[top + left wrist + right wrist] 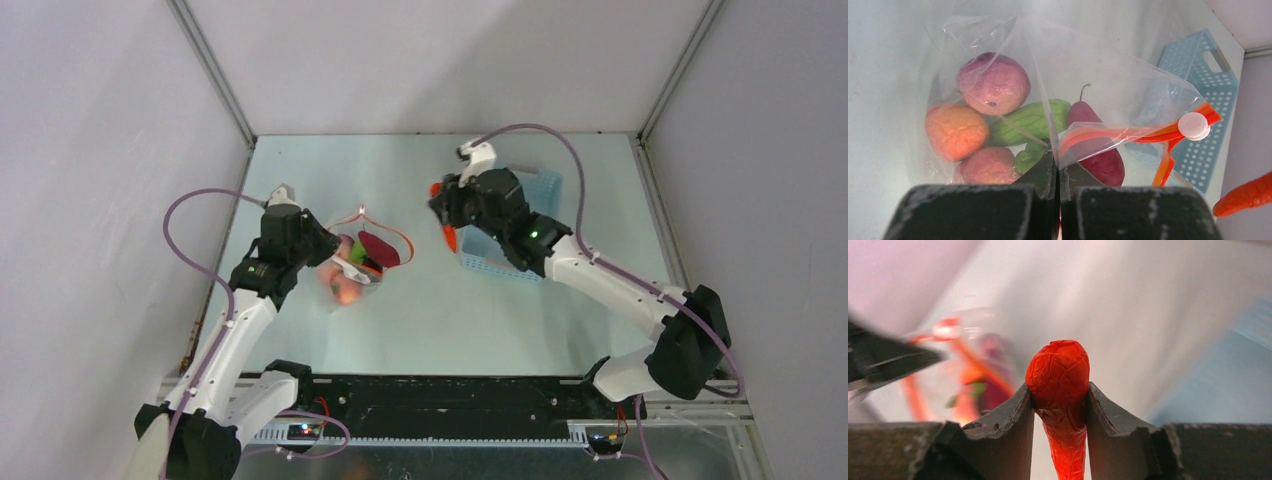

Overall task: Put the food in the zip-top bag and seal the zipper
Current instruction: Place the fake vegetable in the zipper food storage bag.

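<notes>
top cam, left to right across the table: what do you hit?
Left tool, pinching the bag → bag → red-orange toy vegetable, held in the right tool → blue basket.

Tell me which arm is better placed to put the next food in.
Right: the right fingers hold the toy carrot near the zip-top bag, while the left fingers are shut on its edge.

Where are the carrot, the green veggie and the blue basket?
Carrot [1058, 367]: right wrist view, on its thick rounded end.
Green veggie [1029, 120]: left wrist view, on its middle.
Basket [1194, 75]: left wrist view, on its perforated wall.
</notes>
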Motion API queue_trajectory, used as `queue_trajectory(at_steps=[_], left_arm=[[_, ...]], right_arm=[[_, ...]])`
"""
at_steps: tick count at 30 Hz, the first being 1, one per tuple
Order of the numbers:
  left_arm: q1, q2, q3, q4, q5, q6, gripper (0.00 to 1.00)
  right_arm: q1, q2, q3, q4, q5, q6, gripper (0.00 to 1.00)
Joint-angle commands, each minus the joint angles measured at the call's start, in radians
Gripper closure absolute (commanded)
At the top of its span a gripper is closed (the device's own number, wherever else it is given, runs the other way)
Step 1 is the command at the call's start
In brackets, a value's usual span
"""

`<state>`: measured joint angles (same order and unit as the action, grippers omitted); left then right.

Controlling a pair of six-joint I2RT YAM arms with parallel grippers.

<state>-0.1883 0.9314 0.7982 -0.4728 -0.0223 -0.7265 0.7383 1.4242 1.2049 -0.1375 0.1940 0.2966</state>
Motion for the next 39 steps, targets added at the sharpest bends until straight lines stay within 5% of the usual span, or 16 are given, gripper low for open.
queue_trajectory(at_steps=[1, 11, 17, 35, 39], left_arm=[[0.006, -0.02, 0.02, 0.039, 0.072, -0.016, 1.0], [0.007, -0.027, 0.024, 0.037, 0.161, -0.037, 1.0], [0.007, -0.064, 0.016, 0.033, 0.163, -0.042, 1.0], [0.009, -0.101, 0.04, -0.04, 0.093, -0.048, 1.0], [0.009, -0.092, 0.042, -0.03, 0.117, -0.048, 1.0]], right_arm=[[0.111, 0.044, -0.03, 0.386, -0.279, -0.107, 1.0], [0.237, 0.202, -0.031, 0.801, -0.324, -0.158, 0.97], [0.241, 0.274, -0.031, 0.877, -0.373, -0.155, 0.94], [0.314, 0.265, -0.031, 0.378, -0.231, -0.176, 0.89], [0.315, 0.265, -0.03, 0.354, -0.151, -0.133, 0.77]])
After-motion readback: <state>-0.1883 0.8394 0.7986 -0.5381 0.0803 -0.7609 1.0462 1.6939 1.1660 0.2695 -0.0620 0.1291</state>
